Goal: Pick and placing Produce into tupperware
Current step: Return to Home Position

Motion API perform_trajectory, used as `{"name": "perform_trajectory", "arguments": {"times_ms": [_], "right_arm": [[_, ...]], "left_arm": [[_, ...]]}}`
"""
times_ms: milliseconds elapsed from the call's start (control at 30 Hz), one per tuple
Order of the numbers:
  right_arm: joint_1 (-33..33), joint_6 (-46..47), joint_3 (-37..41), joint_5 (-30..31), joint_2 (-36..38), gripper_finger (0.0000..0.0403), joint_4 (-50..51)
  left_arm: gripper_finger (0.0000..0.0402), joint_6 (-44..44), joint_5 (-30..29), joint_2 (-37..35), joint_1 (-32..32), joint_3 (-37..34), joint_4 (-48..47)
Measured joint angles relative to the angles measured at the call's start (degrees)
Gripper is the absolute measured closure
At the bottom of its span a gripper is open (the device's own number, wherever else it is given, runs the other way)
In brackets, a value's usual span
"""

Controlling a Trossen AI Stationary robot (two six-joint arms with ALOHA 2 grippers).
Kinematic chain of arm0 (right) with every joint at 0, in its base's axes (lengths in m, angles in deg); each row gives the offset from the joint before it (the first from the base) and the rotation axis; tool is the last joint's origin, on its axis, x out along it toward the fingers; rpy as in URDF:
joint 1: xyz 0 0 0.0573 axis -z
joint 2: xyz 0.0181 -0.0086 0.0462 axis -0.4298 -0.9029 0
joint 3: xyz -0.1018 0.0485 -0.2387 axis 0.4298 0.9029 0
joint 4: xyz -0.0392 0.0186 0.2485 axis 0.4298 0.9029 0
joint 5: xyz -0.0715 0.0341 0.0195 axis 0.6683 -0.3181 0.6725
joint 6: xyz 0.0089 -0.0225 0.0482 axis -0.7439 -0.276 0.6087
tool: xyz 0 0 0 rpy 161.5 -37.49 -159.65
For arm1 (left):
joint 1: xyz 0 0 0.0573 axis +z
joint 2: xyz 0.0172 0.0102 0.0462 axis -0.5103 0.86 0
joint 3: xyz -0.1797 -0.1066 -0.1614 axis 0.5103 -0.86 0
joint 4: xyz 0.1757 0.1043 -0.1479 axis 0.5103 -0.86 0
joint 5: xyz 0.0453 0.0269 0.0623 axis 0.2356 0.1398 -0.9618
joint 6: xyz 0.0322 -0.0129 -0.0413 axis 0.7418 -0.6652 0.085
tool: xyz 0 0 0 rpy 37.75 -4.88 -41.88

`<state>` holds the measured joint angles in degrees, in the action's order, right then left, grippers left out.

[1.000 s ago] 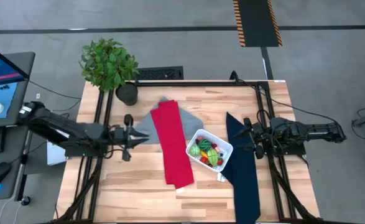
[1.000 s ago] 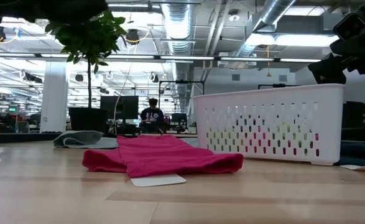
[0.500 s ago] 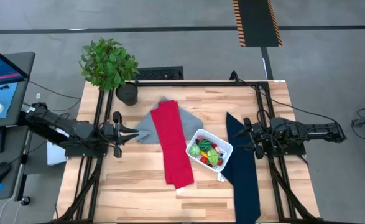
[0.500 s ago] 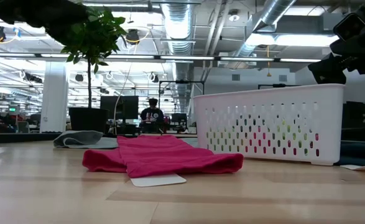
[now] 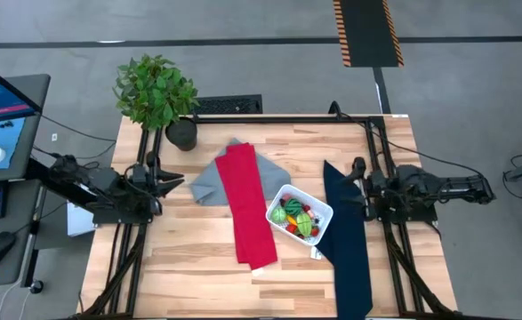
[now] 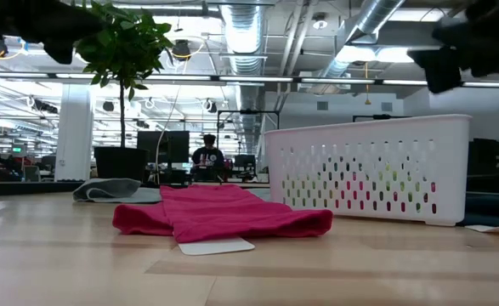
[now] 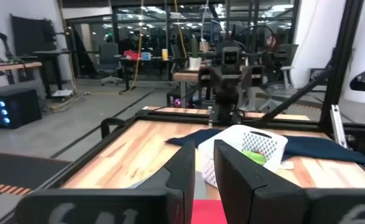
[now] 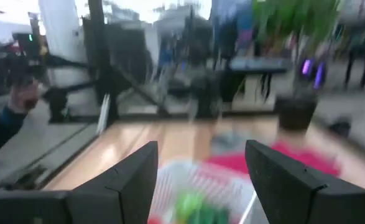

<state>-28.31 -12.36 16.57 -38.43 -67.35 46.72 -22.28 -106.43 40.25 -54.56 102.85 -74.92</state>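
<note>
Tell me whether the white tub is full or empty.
Holding produce. The high view shows the tupperware with red, green and yellow produce piled inside; the low view shows colour through its perforated wall.

Bare desk (image 5: pixel 189 262) lay open along the front edge and the left side; the red cloth (image 5: pixel 247 209), tupperware (image 5: pixel 299 213) and navy cloth (image 5: pixel 348 240) crowded the middle; the plant (image 5: pixel 156 93) blocked the back-left corner.

produce (image 5: pixel 297 216) in tupperware (image 5: pixel 320 208) | tupperware between two cloths (image 5: pixel 248 209) | plant (image 5: pixel 156 92) at table corner
</note>
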Motion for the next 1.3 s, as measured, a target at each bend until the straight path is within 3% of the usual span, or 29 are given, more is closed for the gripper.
{"name": "perform_trajectory", "arguments": {"times_ms": [100, 233, 433, 567, 633, 767, 1033, 1200, 1300], "right_arm": [[0.02, -5.31, 0.0, 2.37, 0.13, 0.0138, -3.92], [1.34, -7.52, -0.04, 11.76, 1.05, 0.0138, -3.57], [2.87, -6.98, -0.07, 5.91, 2.47, 0.0138, -4.16], [0.53, -5.72, 1.99, 3.26, 2.49, 0.0138, -11.44], [-1.11, -6.9, 4.46, 6.09, 2.45, 0.0138, -13.63], [-4.26, -6.57, 4.48, 13.7, 2.29, 0.0138, -7.57], [-8.06, -5.9, 4.48, 19.04, 2.45, 0.0138, -4.03], [-10.07, -5.6, 4.5, 19.31, 2.46, 0.0138, -3.75], [-10.72, -5.14, 4.5, 20.14, 2.34, 0.0138, -3.82]], "left_arm": [[0.0352, 0.68, -0.69, -2.59, 0.02, 0.02, -1.77], [0.0352, 3.2, -0.72, -2.35, 0.04, -0.09, -1.64], [0.0352, 1.17, -2.87, -2.33, 0.09, -0.25, -1.48], [0.0352, -0.41, -4.7, -2.43, 0.09, -5.85, 7.46], [0.0352, 1.55, -6.52, -2.4, 0.09, -8.48, 10.77], [0.0352, 1.73, -9.69, -2.34, 0.08, -10.69, 12.06], [0.0352, 1.17, -8.28, -2.36, 0.04, -12.4, 6.95], [0.0352, 4.85, -7.37, -2.07, -0.46, -14.32, 12.85], [0.0352, 7.03, -10.44, -2.36, -0.52, -14.91, 14.42]]}}
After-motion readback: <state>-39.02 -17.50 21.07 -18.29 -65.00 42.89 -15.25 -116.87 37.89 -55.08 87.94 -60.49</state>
